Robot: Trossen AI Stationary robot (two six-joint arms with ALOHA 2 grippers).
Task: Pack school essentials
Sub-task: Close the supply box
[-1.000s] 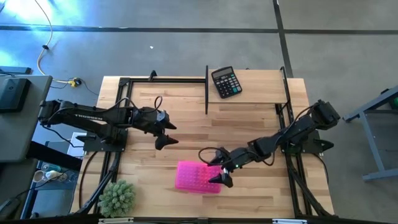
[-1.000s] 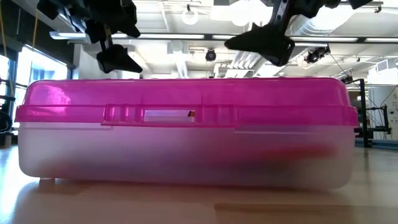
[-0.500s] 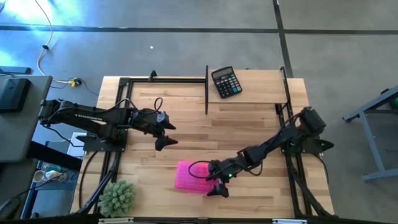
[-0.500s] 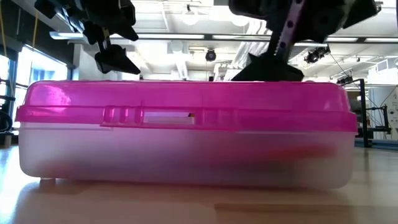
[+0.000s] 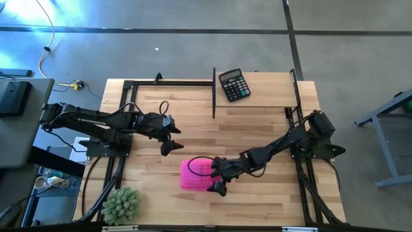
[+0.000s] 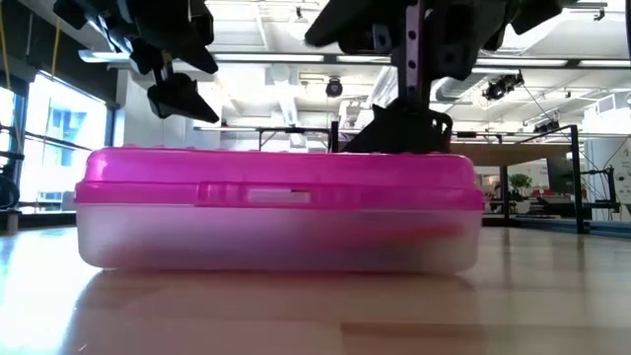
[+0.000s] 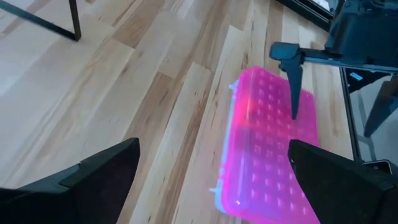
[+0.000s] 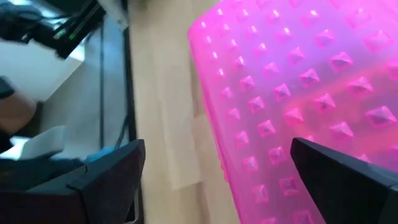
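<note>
Near the front edge of the wooden desk point(image 5: 270, 122), a pink-lidded plastic case point(image 5: 196, 176) lies shut, its frosted lower half showing only a reddish blur inside (the contents cannot be made out through the plastic). Reaching in from the far right side, the right arm stretches low across the boards and brings the right hand point(image 5: 219, 183) down at the case's right end; the low view shows one dark finger point(image 6: 399, 126) against the lid's top, and the right wrist view looks straight down on the studded pink lid point(image 8: 298, 106) with the two fingers spread wide to either side, gripping nothing. The left hand point(image 5: 168, 140) hangs above bare wood just behind the case's left end, apart from it, its fingers likewise parted and empty; from the left wrist view the case point(image 7: 270, 146) sits ahead between those fingers, with the right arm's finger point(image 7: 292, 78) standing on the lid. A black calculator point(image 5: 234, 84) rests at the far edge of the desk, well apart from the case, and a fuzzy green plant point(image 5: 121, 204) sits at the front left corner
</note>
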